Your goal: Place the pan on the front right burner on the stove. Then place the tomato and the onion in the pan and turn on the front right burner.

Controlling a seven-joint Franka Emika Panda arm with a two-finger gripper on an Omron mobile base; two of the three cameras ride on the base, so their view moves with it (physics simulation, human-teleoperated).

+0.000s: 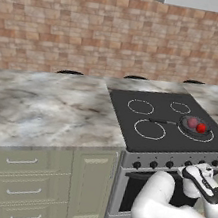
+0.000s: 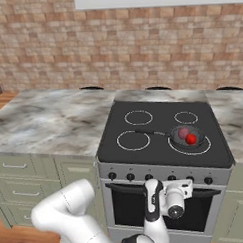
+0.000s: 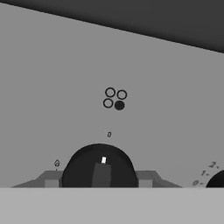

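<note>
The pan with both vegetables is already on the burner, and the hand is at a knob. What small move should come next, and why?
Probably turn the knob. The tomato and onion already lie in the pan on the front right burner, and the gripper has its jaws on either side of the knob, whose icon marks the lower right ring.

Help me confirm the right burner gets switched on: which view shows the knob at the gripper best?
The hand view: the black knob sits close up between the fingertips, under a four-circle burner mark. In both base views it is largely hidden behind the gripper.
</note>
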